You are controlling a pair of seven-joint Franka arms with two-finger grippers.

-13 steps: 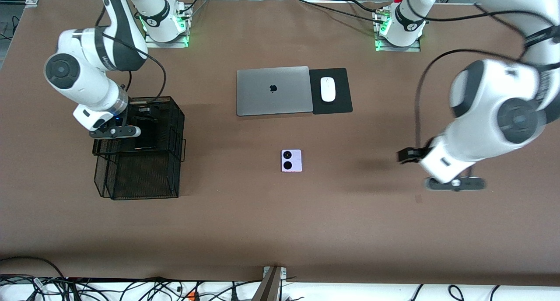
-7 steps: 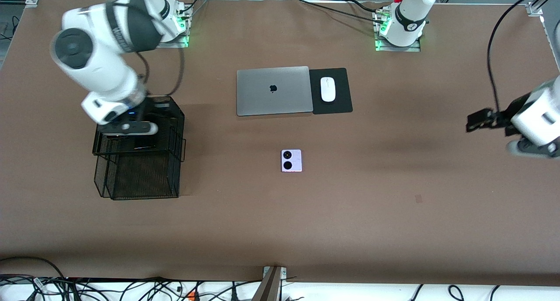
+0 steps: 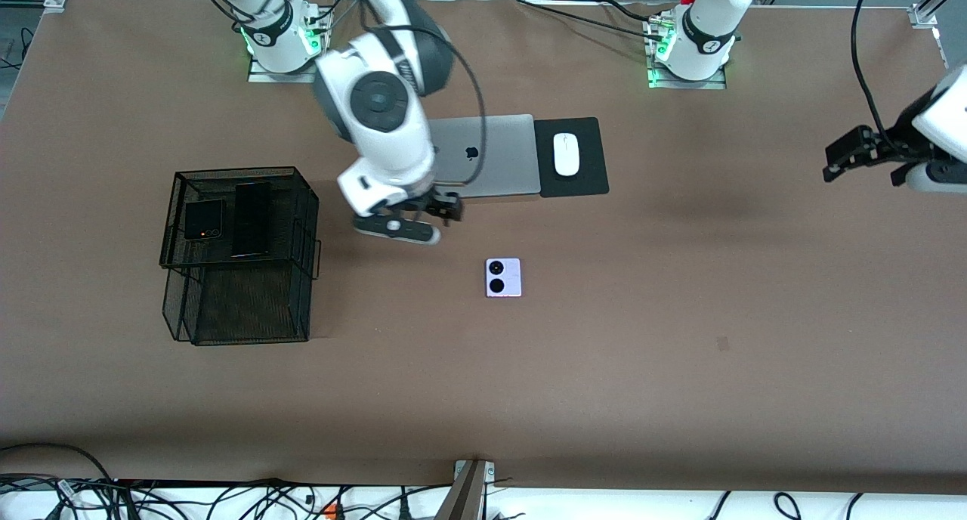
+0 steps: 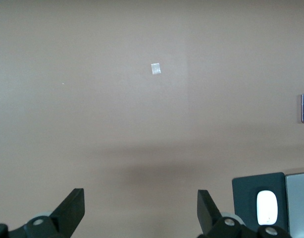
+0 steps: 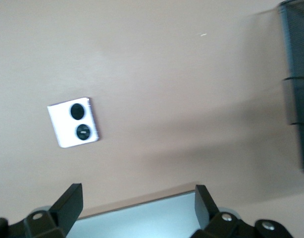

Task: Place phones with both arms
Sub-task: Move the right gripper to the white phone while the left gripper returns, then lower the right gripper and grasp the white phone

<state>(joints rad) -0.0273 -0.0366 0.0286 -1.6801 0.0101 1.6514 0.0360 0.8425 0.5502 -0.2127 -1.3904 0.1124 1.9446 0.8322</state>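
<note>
Right pincer [image 3: 446, 210] spread wide, empty, over bare tabletop [image 3: 604, 369] btwn laptop [image 3: 491, 157] and lilac phone [image 3: 503, 277]. Should centre over phone, drop straight, grip its edges. Two black phones [image 3: 230, 219] already in tray [image 3: 302, 202]. Left pincer [image 3: 850, 153] spread, empty, waiting at its end.

Laptop [image 3: 483, 156] is the landmark; mouse [image 3: 566, 154] beside it toward the left arm's end; lilac flip phone [image 3: 503, 277] nearer the camera; basket [image 3: 302, 202] toward the right arm's end, holding two phones [image 3: 253, 219].
</note>
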